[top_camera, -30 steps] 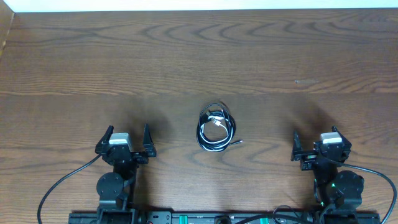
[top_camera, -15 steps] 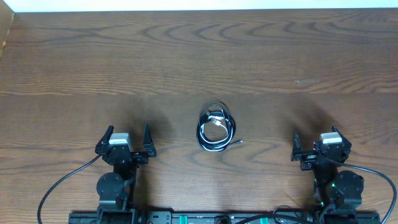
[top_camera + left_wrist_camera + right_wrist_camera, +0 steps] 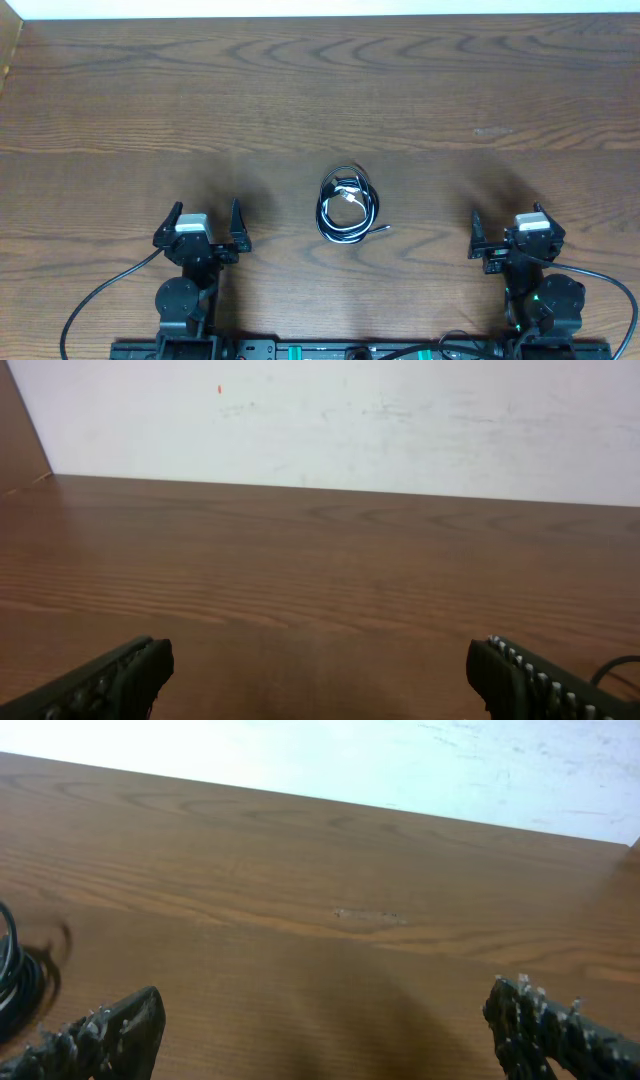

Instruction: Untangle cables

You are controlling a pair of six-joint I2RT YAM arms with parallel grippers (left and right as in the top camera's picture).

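Cables (image 3: 346, 205) coiled in one tight bundle mid-table (image 3: 320, 90), well apart from both arms. Left fingers (image 3: 238, 226) and right fingers (image 3: 476, 236) spread wide, empty. Risk of pinching several strands together and tightening the tangle.

The cables (image 3: 347, 197) are black with one white, the table (image 3: 300, 90) brown wood-grain, the wall (image 3: 400, 420) white

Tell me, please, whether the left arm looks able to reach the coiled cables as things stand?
Probably yes. The left tool stands open and holds nothing, and only table surface shows between it and the cables bundled near the middle, so nothing appears to block the way.
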